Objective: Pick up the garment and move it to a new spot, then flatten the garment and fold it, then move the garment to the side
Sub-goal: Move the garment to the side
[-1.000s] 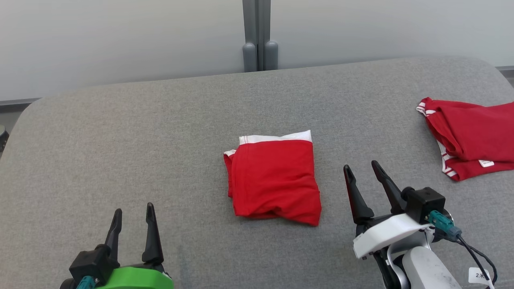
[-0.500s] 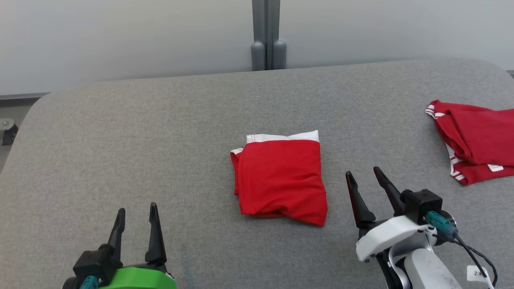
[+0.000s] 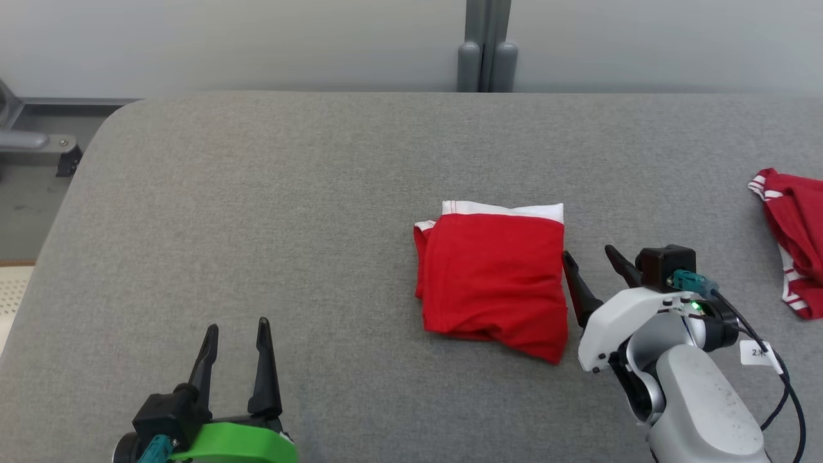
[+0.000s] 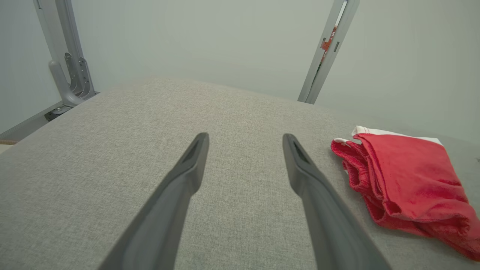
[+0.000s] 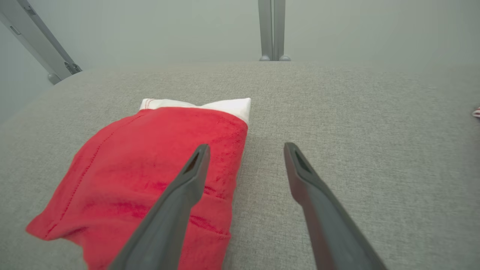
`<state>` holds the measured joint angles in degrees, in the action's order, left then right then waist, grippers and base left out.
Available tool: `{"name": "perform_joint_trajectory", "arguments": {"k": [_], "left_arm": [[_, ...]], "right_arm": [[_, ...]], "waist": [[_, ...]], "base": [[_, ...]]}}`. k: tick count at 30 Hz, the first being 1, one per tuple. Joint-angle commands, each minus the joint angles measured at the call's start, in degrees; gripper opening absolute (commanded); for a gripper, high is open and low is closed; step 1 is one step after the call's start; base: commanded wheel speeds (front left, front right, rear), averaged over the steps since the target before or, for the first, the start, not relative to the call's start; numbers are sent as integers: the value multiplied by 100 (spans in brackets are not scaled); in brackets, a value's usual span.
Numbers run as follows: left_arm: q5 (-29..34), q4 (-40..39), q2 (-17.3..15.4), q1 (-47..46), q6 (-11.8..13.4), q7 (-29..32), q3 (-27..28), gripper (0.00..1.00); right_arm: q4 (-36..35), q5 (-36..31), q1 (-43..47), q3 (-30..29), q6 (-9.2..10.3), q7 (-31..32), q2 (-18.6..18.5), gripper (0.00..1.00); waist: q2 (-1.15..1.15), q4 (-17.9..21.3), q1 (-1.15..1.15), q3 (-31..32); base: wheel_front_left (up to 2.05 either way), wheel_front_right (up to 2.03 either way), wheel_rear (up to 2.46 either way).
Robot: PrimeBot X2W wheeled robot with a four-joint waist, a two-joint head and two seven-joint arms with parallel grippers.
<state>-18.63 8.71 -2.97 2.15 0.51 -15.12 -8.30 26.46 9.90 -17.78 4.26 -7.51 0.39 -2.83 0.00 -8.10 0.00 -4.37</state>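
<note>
Folded into a square, red garment [image 3: 494, 280] shows white waistband [image 3: 505, 209]

Surface: table [image 3: 257, 193], grey woven fabric, rounded corner;
Backdrop: wall [image 3: 193, 38], pale, plain;
Support: metal post [image 3: 487, 45], grey, behind far edge;
Ground: floor [image 3: 26, 212], grey, left

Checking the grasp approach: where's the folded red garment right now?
Head view: the folded red garment lies flat just right of centre on the grey surface, its right edge next to the open right gripper.
</note>
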Motion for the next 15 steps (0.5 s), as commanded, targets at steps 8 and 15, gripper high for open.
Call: {"name": "perform_joint_trajectory", "arguments": {"k": [8, 15], "left_arm": [[-121, -2, 5, -211, 36, -2, -46, 100], [-117, -40, 5, -247, 75, -2, -54, 100]], "right_arm": [[1007, -102, -469, -132, 5, 663, -15, 100], [1402, 75, -748, 18, 5, 696, -13, 0]], "waist": [[0, -678, 0, -439], [0, -707, 0, -535]], "base": [[0, 0, 0], [0, 0, 0]]}}
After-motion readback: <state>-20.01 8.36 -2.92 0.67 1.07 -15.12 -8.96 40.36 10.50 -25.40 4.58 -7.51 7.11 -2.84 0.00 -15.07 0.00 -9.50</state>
